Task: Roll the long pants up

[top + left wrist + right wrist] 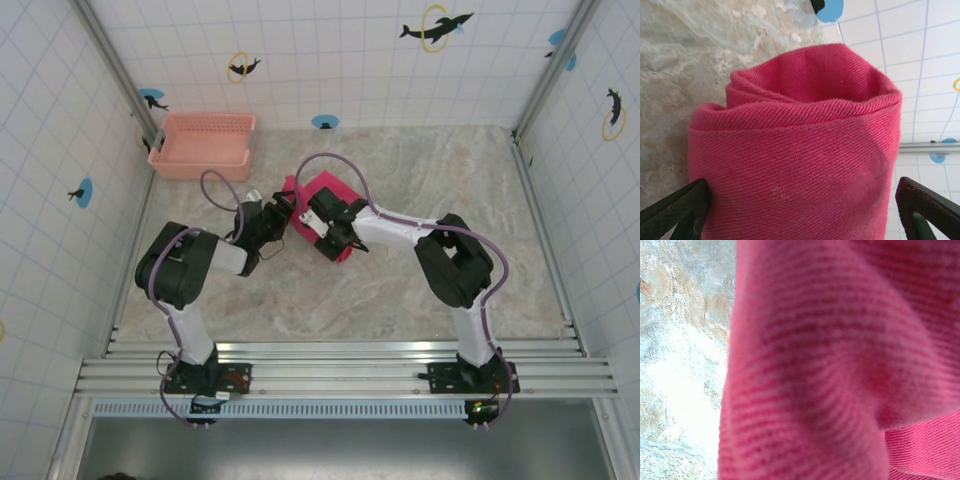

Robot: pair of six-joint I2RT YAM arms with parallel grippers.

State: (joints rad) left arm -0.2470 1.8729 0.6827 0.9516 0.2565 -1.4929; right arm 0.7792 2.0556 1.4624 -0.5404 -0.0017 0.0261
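The long pants (326, 190) lie as a compact magenta bundle in the middle of the table. In the left wrist view the rolled pants (800, 125) sit between my left gripper's (801, 186) wide-open dark fingers (675, 207), with a sliver of wall showing beside the right finger. From above, the left gripper (288, 216) meets the bundle's left side. My right gripper (328, 240) sits on the bundle's near edge. Blurred pink cloth (830, 365) presses close to the right wrist camera and hides its fingers. It looks shut on a fold of the pants.
A pale salmon plastic basket (203, 145) stands at the back left against the tiled wall. Marbled tabletop (450, 190) spreads to the right and front of the bundle. Tiled walls close in three sides.
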